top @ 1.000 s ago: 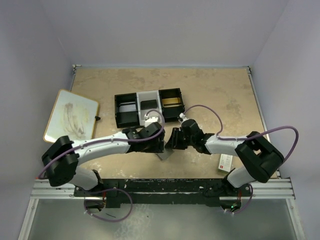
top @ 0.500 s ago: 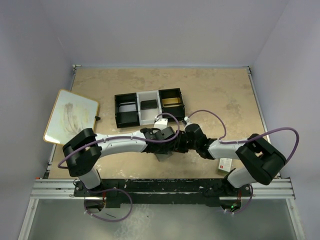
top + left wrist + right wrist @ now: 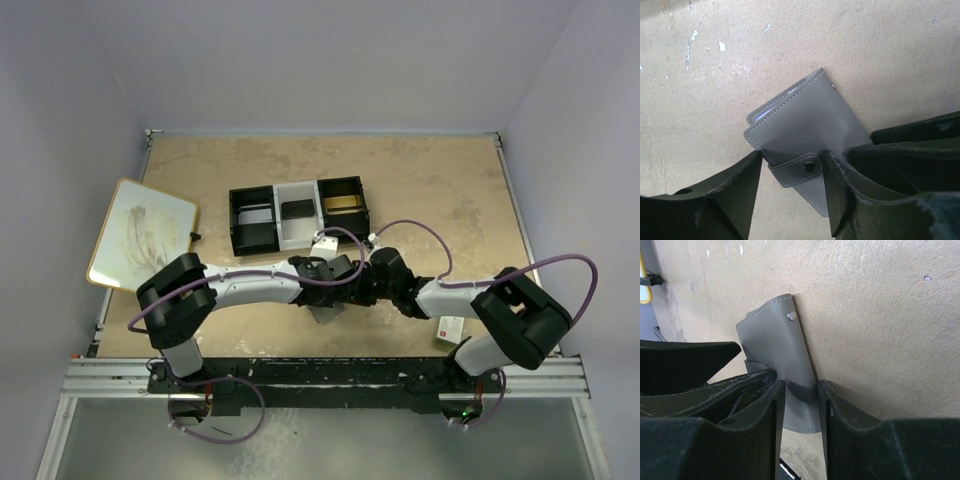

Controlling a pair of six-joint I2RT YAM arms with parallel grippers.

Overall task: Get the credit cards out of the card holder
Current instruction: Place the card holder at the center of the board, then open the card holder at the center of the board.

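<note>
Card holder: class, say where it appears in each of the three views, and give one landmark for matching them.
Top external: the card holder is a grey sliver at lower centre, below the tray, mostly hidden.
Left wrist: centre, with its strap across the lower part.
Right wrist: left of centre.
Landmark: its silver stud, in both wrist views; too small in the top view.

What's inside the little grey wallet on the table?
The card holder lies folded shut on the table, so only its grey cover shows. A thin pale edge peeks out between its two panels. Any cards inside are covered, so I can't see them.
</note>
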